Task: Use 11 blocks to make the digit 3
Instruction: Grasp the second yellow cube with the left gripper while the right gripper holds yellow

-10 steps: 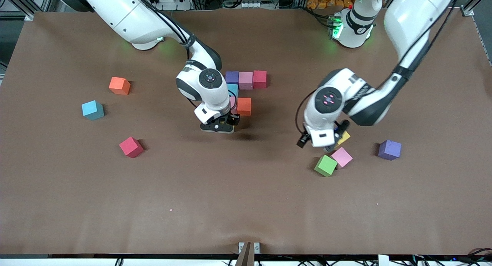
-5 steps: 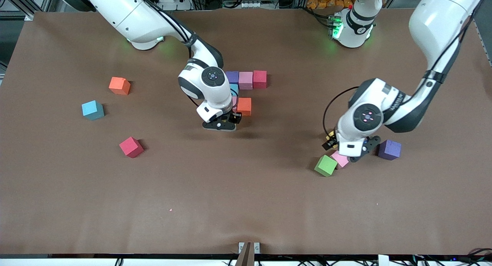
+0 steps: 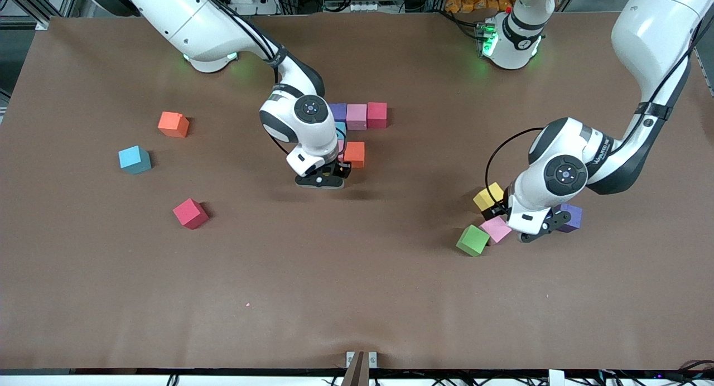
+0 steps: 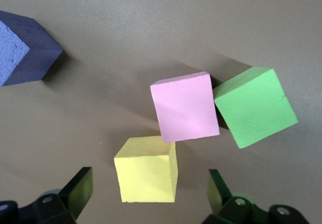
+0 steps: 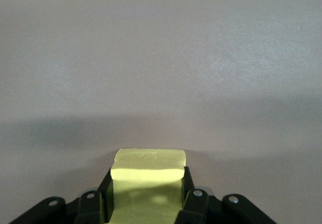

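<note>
Yellow block (image 5: 147, 176) gripped in right pincer (image 5: 146, 204)

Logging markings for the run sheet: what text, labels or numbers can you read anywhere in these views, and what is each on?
Dark lettering on the left arm's forearm: too small and tilted to read.
The blocks, such as the yellow block and pink block: plain faces, no print.
The table: no markings.
Nothing else legible.
</note>
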